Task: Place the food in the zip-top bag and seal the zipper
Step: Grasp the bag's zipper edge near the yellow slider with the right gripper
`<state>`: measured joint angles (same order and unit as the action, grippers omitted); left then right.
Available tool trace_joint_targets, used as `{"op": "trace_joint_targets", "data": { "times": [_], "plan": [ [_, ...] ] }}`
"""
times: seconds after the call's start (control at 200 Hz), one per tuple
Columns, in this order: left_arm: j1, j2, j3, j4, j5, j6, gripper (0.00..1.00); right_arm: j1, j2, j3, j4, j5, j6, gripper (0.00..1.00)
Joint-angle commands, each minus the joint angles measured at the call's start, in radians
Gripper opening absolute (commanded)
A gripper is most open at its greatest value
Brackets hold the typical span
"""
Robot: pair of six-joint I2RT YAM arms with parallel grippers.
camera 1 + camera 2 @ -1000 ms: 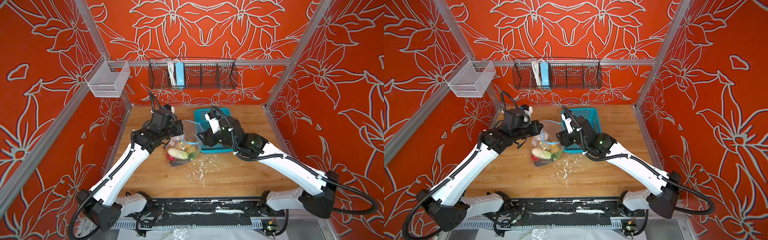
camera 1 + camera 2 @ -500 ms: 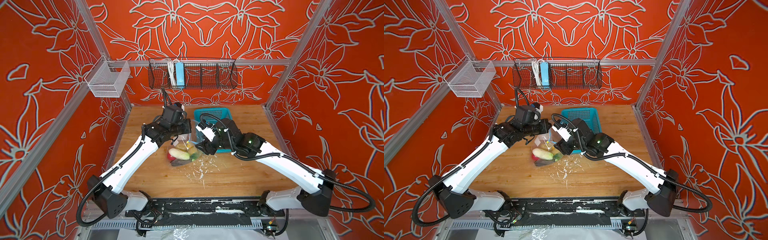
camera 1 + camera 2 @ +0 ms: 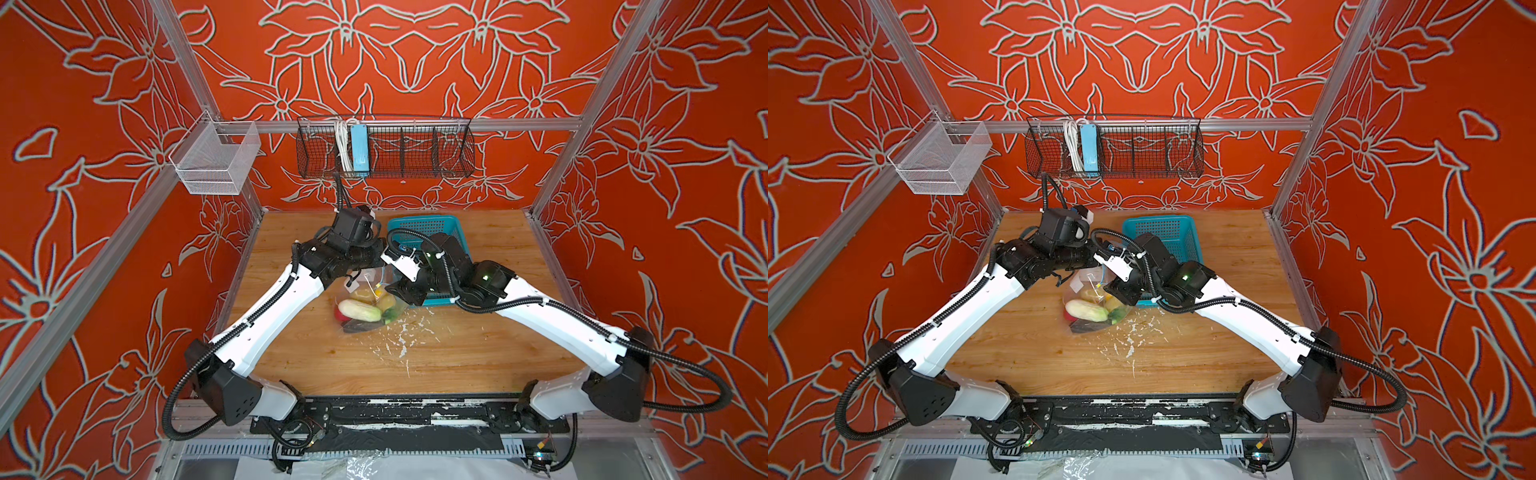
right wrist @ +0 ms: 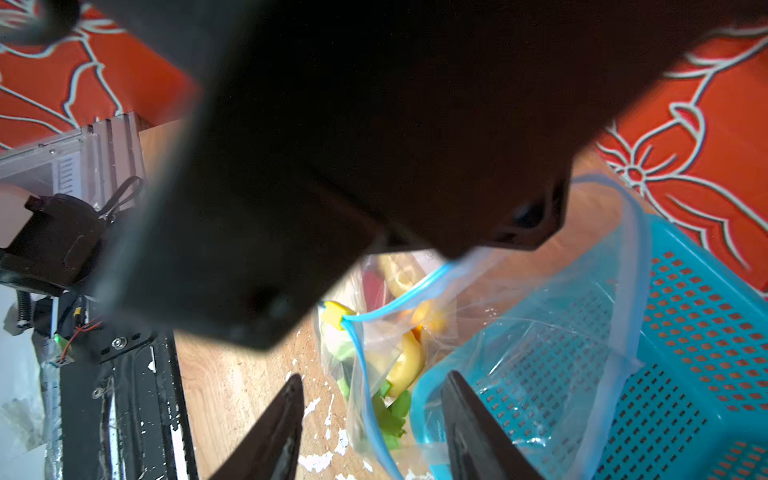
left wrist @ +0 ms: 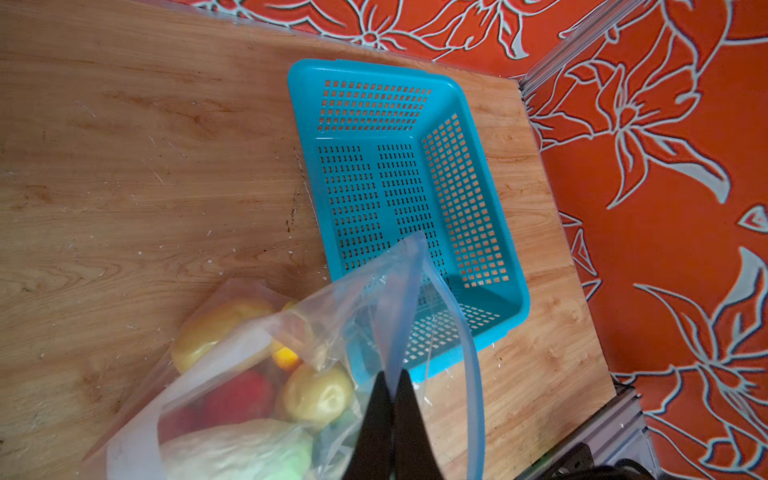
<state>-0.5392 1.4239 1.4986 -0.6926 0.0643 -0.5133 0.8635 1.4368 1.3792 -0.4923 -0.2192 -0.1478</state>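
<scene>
The clear zip-top bag [image 3: 365, 307] [image 3: 1096, 307] lies on the wooden table beside the basket, and the food is inside it. Through the plastic [image 5: 249, 374] I see a yellowish potato [image 5: 318, 392], a red tomato [image 5: 241, 395] and the white-green leafy vegetable [image 5: 237, 449]. My left gripper [image 5: 392, 384] is shut on the bag's mouth edge and holds it up. The light-blue zipper [image 4: 361, 370] gapes apart, with its yellow tab [image 4: 334, 312] at one end. My right gripper [image 4: 374, 376] stands open, and a stretch of the zipper strip runs between its fingers without touching them.
The teal perforated basket [image 3: 440, 226] [image 5: 307, 166] stands right behind the bag, and loose plastic drapes over its near corner. White flecks [image 3: 399, 332] are scattered on the table in front of the bag. A wire rack [image 3: 386, 147] hangs on the back wall.
My left arm swung right with the bag's mouth, toward the basket. My right gripper came left over the bag and its jaws narrowed.
</scene>
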Motion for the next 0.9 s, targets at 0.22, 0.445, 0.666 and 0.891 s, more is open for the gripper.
{"op": "trace_joint_targets", "data": {
  "times": [0.22,0.445,0.666,0.891],
  "plan": [
    [-0.011,-0.010,0.029,-0.002,0.026,-0.001,0.00,0.002,0.041,-0.026,0.009,-0.032,-0.047,0.52],
    [-0.010,-0.011,0.038,-0.004,0.031,-0.008,0.00,0.003,0.050,-0.050,0.004,-0.051,-0.049,0.50],
    [-0.010,-0.022,0.038,-0.011,0.017,-0.004,0.00,0.002,0.034,-0.104,0.023,-0.017,-0.040,0.48],
    [-0.010,-0.022,0.032,-0.024,-0.004,0.007,0.00,0.002,-0.027,-0.150,0.069,-0.010,-0.029,0.47]
  ]
}}
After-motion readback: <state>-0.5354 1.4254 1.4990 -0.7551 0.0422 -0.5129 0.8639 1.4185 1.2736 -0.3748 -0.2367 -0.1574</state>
